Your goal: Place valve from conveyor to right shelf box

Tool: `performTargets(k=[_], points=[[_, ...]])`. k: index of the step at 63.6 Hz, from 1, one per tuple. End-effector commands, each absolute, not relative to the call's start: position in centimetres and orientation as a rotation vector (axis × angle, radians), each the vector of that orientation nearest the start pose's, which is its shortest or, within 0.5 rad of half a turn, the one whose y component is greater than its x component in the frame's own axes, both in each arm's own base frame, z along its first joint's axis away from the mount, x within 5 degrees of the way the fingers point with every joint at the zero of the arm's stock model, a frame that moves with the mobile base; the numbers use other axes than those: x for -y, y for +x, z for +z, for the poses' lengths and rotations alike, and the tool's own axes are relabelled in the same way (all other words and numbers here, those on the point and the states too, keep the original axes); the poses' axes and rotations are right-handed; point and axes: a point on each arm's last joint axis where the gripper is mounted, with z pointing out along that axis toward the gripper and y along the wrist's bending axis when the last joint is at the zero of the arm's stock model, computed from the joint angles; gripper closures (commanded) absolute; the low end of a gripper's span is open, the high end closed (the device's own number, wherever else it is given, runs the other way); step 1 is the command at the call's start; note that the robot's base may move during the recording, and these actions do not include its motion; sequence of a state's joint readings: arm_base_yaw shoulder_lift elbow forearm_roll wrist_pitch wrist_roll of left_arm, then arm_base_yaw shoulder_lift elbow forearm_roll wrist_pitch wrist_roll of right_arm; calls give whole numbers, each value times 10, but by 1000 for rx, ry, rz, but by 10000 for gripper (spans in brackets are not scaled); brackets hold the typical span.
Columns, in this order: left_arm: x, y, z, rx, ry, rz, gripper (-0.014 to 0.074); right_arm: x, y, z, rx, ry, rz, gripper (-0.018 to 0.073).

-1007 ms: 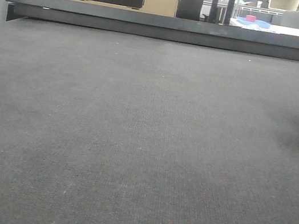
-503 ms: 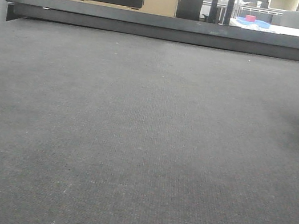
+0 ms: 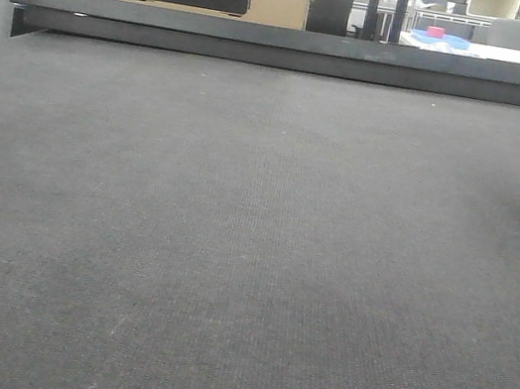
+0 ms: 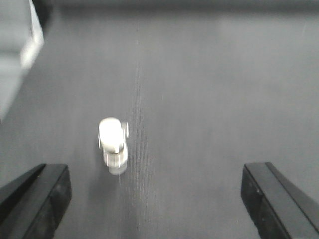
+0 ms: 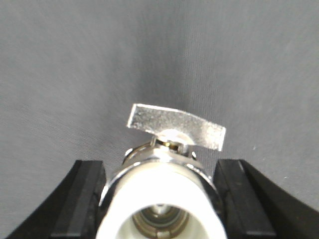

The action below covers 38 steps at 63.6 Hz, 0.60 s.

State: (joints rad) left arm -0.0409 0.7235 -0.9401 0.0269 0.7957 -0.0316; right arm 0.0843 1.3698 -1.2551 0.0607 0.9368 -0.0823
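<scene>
- The right gripper (image 5: 159, 167) is clamped from both sides on the chrome valve with a white-ringed mouth and flat silver handle (image 5: 162, 194).
- Behind the valve lies the dark grey woven conveyor belt (image 3: 250, 253).
- The left gripper (image 4: 154, 172) hangs with its black fingers wide apart. A blurred pale rounded piece (image 4: 113, 144) lies ahead, touching neither.
- Open belt runs to the black metal rail (image 3: 305, 53) along its far edge.

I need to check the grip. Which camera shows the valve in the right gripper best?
The right wrist view: the valve is sharp and close in the right gripper, flat handle on top. The front view shows only the conveyor. The left wrist view shows just a blurred pale object on the conveyor.
</scene>
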Motion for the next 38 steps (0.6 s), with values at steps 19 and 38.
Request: performTargets(k=[19,38], points=[[-9,229,395,-2514,-1,143,-3,-26,264,376,-2408,-169,83,714],[-40,303,374,-2674,69,-33,-3,-26,263,363,-2444,-168,87,714]])
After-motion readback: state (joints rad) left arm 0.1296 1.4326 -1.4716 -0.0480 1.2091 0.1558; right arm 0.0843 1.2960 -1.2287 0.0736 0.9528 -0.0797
